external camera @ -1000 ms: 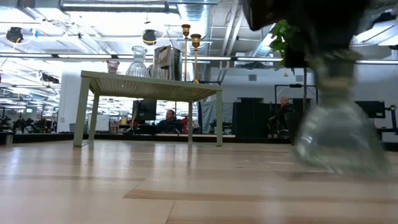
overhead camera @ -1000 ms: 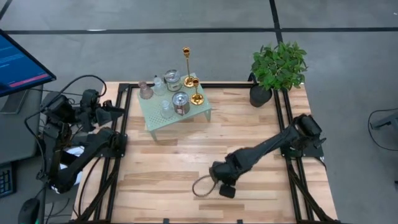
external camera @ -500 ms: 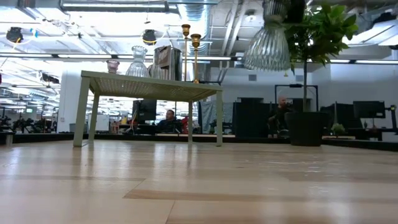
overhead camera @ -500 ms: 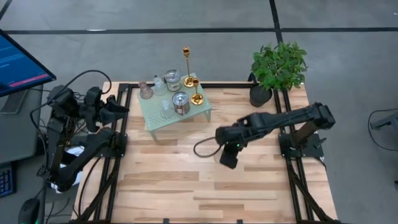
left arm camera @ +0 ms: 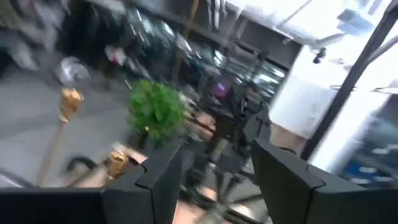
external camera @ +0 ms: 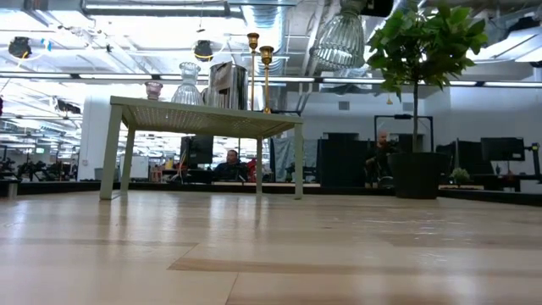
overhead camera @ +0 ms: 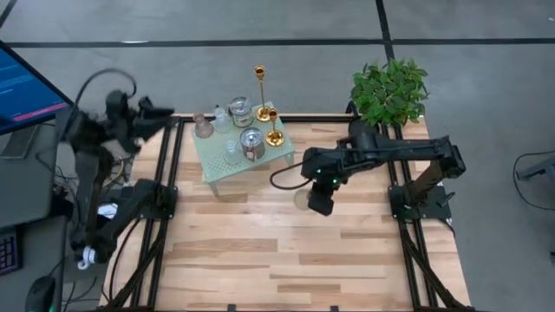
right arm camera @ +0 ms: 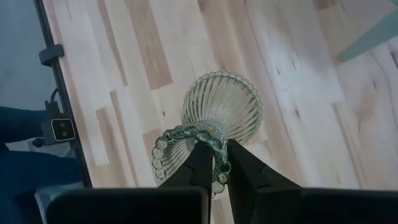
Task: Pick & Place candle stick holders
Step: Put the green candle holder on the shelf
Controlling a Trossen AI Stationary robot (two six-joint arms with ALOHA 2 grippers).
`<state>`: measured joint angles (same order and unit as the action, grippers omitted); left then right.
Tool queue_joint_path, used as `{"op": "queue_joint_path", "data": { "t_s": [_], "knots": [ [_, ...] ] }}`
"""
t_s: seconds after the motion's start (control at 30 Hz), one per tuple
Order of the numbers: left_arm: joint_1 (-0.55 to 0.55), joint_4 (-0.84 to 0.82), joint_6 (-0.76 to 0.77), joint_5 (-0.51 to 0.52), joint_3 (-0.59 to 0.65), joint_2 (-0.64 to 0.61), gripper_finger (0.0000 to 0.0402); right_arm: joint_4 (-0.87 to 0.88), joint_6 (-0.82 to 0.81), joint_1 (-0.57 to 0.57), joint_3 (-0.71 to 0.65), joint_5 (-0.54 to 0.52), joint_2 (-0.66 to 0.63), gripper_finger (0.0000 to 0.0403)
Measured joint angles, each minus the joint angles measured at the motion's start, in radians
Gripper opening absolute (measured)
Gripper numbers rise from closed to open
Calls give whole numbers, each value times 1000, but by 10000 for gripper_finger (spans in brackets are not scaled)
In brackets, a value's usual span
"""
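My right gripper (overhead camera: 301, 178) is shut on a greenish ribbed glass candle holder (right arm camera: 221, 109) with a beaded rim. It holds it above the table, just right of the mint-green rack (overhead camera: 218, 166). The holder shows high up in the low view (external camera: 339, 38). On the rack stand a tall gold candlestick (overhead camera: 259, 82), a short gold one (overhead camera: 274, 128), silvery cups (overhead camera: 252, 143), and clear and pink glass holders (overhead camera: 203, 127). My left gripper (left arm camera: 214, 186) is open and empty. It is raised off the table's far left corner (overhead camera: 156, 117). My right gripper pinches the holder's beaded rim (right arm camera: 214, 163) between its two fingers; one finger (right arm camera: 194, 167) seems to lie over the cup's opening, the other (right arm camera: 241, 169) outside it. The fingers slant down from the table's right side. The holder hangs lifted clear, its flared ribbed end lowest.
A potted green plant (overhead camera: 388, 95) stands at the far right corner, close behind my right arm. The rack's legs (external camera: 110, 157) stand on the wooden table (overhead camera: 260, 251). A monitor (overhead camera: 26, 87) is off the table's left side. People sit in the room beyond.
My right gripper has lifted the glass holder off the table near the near edge. It has carried it up and toward the far edge, to beside the rack's right end. My left gripper has risen and swung toward the far edge.
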<state>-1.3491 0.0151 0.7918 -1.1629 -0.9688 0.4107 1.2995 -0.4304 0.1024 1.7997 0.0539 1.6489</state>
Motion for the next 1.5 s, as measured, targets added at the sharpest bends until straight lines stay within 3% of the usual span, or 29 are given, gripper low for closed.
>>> {"op": "queue_joint_path", "data": {
  "t_s": [0.1,0.17,0.33,0.43,0.67,1.03,1.3,1.5],
  "knots": [
    [-4,11,76,-146,-87,179,191,11,20,-7,15,4,0,11],
    [21,16,73,-185,-163,282,191,24,26,-7,20,4,0,11],
    [165,34,-92,-80,-345,435,186,40,51,-17,21,4,0,11],
    [303,32,-184,-19,-383,489,177,49,72,-34,21,8,0,11],
    [659,2,-331,105,-290,593,157,57,116,-71,21,29,-1,11],
    [1013,10,-532,306,-75,647,157,58,145,-94,21,52,-60,11],
    [1207,15,-690,486,-29,678,203,54,144,-75,21,95,-58,11],
    [1314,20,-798,687,-31,698,249,19,136,-48,21,106,-57,11]
  ]
}}
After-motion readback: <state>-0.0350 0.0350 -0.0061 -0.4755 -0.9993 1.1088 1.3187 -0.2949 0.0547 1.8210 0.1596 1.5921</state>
